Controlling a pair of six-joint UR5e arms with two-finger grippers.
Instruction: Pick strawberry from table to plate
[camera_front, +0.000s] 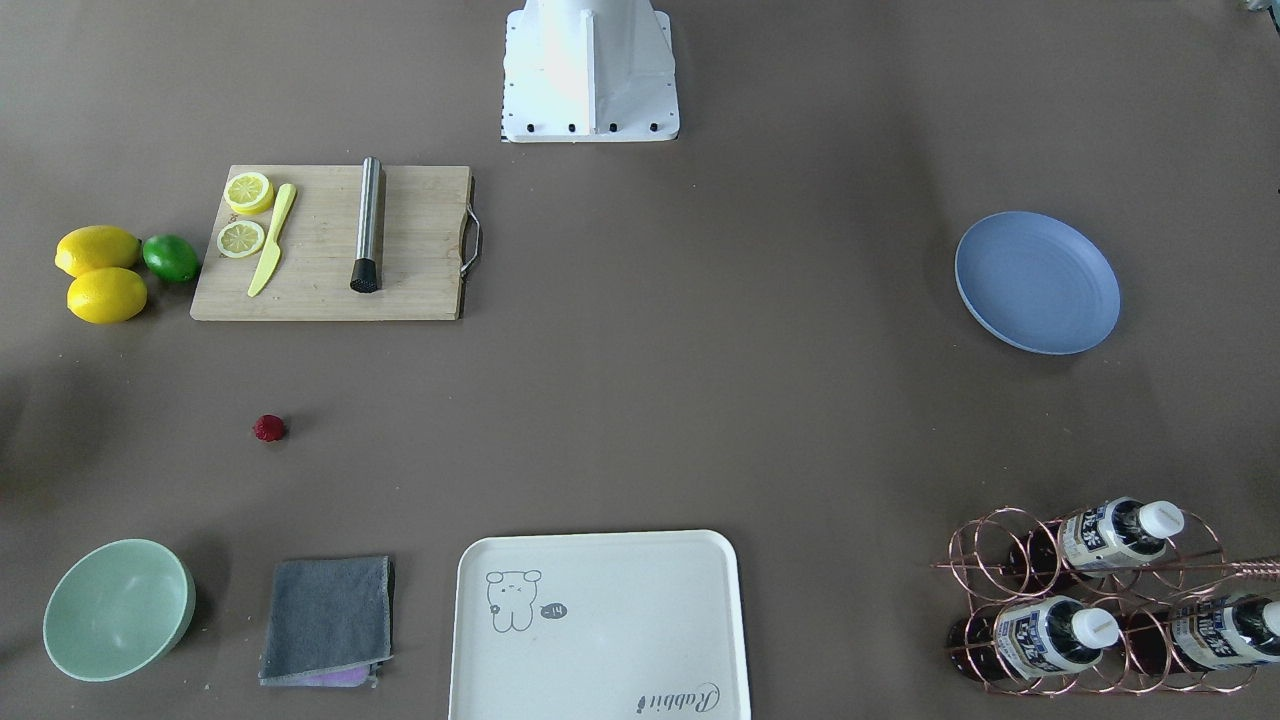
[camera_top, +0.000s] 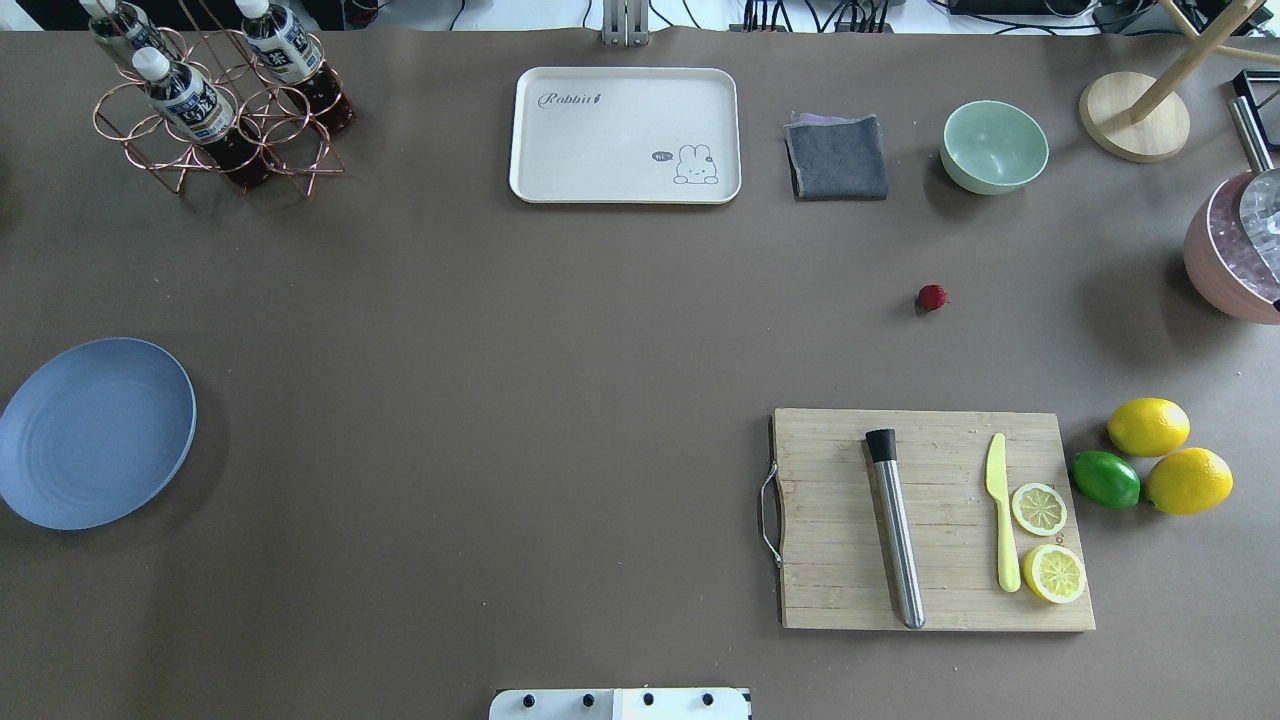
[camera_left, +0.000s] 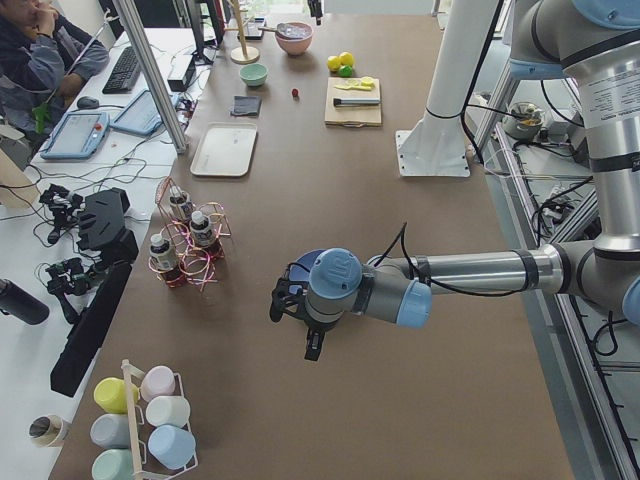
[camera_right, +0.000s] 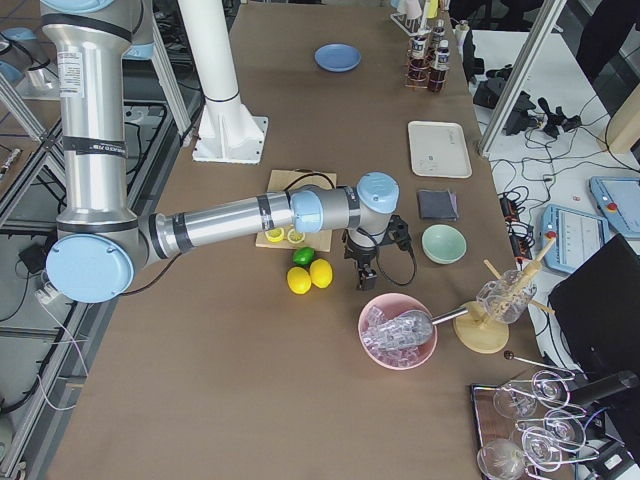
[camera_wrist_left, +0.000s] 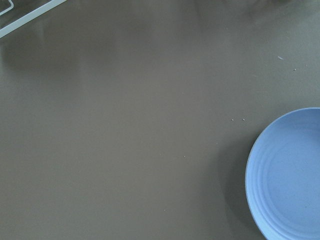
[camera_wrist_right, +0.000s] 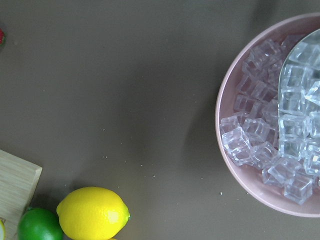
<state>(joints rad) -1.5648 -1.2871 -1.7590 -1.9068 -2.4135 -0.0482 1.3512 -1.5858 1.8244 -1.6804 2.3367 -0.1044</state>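
The strawberry (camera_top: 931, 297) is a small dark-red berry lying alone on the table (camera_top: 500, 350), between the green bowl and the cutting board; it also shows as the strawberry (camera_front: 268, 428). The blue plate (camera_top: 95, 432) sits bare at the table's far left end, and the left wrist view catches the plate (camera_wrist_left: 290, 175) at its lower right. My left gripper (camera_left: 312, 345) hangs beside the plate and appears only in the exterior left view, so I cannot tell its state. My right gripper (camera_right: 362, 278) hovers between the lemons and the ice bowl, state also unclear.
A cutting board (camera_top: 930, 520) carries a steel muddler, a yellow knife and lemon slices. Two lemons (camera_top: 1150, 427) and a lime lie beside it. A green bowl (camera_top: 994, 146), grey cloth (camera_top: 838, 158), cream tray (camera_top: 625, 135), bottle rack (camera_top: 215, 100) and pink ice bowl (camera_top: 1235, 250) line the edges.
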